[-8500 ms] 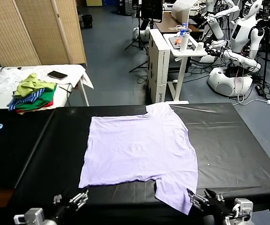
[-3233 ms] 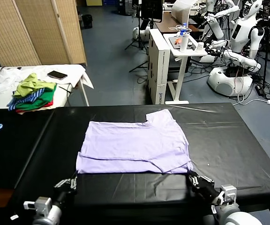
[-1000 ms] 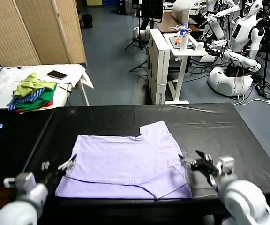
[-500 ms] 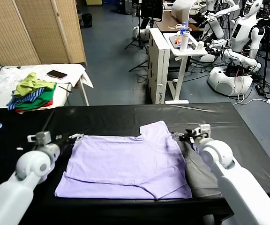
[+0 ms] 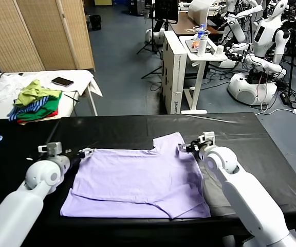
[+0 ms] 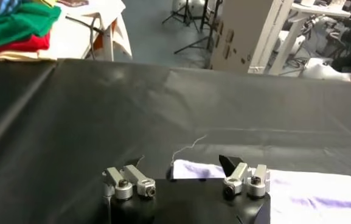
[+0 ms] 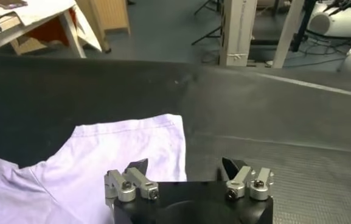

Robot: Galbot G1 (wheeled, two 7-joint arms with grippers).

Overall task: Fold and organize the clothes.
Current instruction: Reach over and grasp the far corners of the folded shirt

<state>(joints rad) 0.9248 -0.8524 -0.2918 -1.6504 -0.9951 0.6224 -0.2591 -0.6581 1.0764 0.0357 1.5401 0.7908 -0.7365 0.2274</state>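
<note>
A: T-shirt [image 5: 137, 180] flat on black surface [image 5: 251, 149], near hem already doubled back, far edge and one sleeve toward the back. Left gripper [image 5: 84, 152] at far left corner, fingers apart, nothing clamped. Right gripper [image 5: 185, 148] at the sleeve on the far right, fingers apart too, cloth under one finger, not pinched.

B: Step in hand, by the look of it: taking both far corners for the next fold.

A: Probably. Advice: lower both until the bottom fingers slide under the top layer only, then close. Thin fabric; easy to snag the layer beneath or miss the edge altogether.

B: Left wrist view: corner [image 6: 193, 169] just ahead of the fingers, loose thread trailing. Needs a little more reach.

A: Then lift evenly, both sides together, or the fold skews.

B: Garment pile [image 5: 35, 100] on side table, well apart.
</note>
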